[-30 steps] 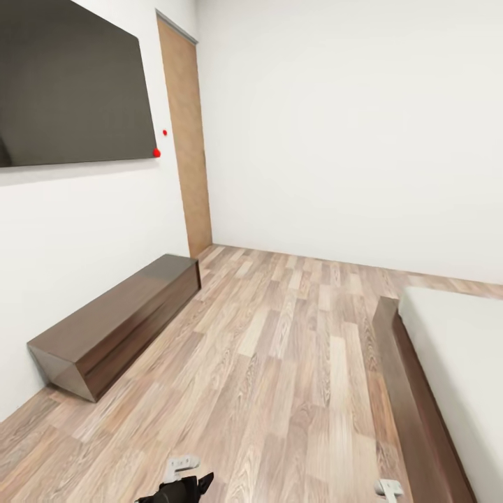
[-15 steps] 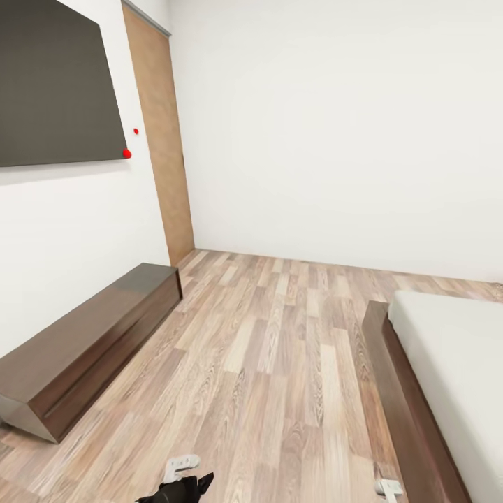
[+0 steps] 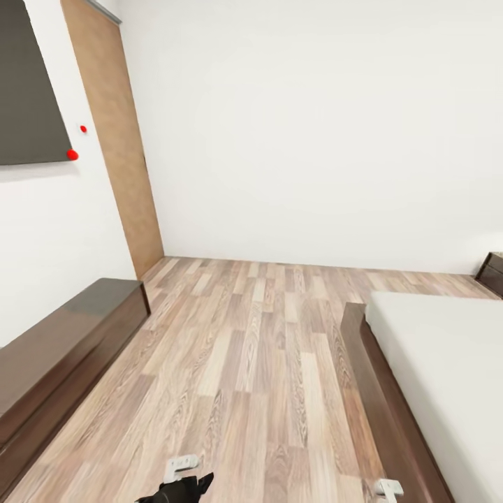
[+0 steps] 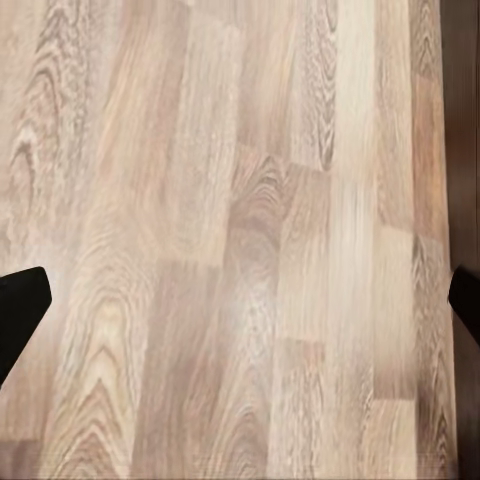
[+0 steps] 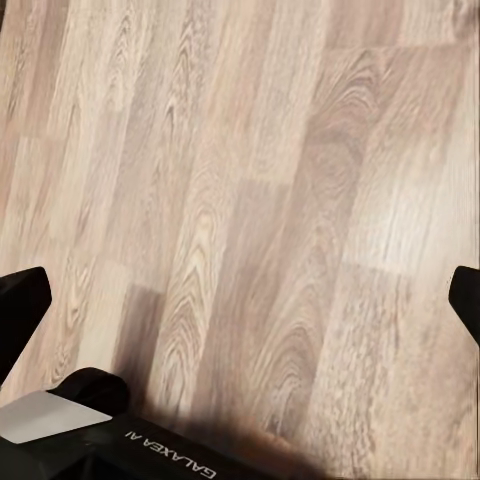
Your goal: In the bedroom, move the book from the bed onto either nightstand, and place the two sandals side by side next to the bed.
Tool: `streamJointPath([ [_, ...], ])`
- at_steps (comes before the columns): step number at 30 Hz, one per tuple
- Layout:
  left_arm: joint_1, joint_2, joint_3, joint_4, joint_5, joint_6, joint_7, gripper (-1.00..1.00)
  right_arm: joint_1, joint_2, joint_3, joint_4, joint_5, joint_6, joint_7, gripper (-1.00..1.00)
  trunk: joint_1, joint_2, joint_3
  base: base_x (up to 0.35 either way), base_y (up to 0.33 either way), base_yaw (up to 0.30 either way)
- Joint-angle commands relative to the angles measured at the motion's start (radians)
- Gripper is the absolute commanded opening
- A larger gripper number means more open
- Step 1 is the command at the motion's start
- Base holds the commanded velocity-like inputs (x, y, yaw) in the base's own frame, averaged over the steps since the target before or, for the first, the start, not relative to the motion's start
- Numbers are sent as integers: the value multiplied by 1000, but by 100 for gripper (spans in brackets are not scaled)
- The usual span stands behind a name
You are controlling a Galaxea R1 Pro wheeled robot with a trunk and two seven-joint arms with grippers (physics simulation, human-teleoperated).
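Bed (image 3: 433, 363) lies right of the floor (image 3: 258, 363), long edge running away; right gripper (image 5: 240, 300) nearer it than left gripper (image 4: 240, 300). Both spread wide, empty. Nightstand (image 3: 492, 272) corner beyond the bed.

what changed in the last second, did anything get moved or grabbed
Only the camera turned right: the long dark wooden cabinet and brown door slid leftward in view, and more of the off-white bed appeared. Nothing was grasped; both grippers remain open over the wood floor.
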Motion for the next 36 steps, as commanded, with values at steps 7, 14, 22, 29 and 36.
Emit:
streamJointPath([
  [7,-1,0,-6,1,8,-4,-1,100,-1,0,-9,-1,7,6,5,100,1,0,-1,332,0,-141],
  [14,-1,0,-6,1,8,-4,-2,100,-1,0,-9,-1,7,6,5,100,1,0,-1,332,0,-10],
  [22,-1,0,-7,1,8,-5,-1,100,-1,0,-9,-1,7,6,5,100,1,0,-1,332,0,-169],
  [29,-1,0,-8,1,8,-4,-2,100,-1,0,-10,-1,7,6,5,100,1,0,-1,331,0,-115],
  [36,-1,0,-8,1,8,-4,-1,100,-1,0,-9,0,7,6,5,100,1,0,-1,331,0,-4],
])
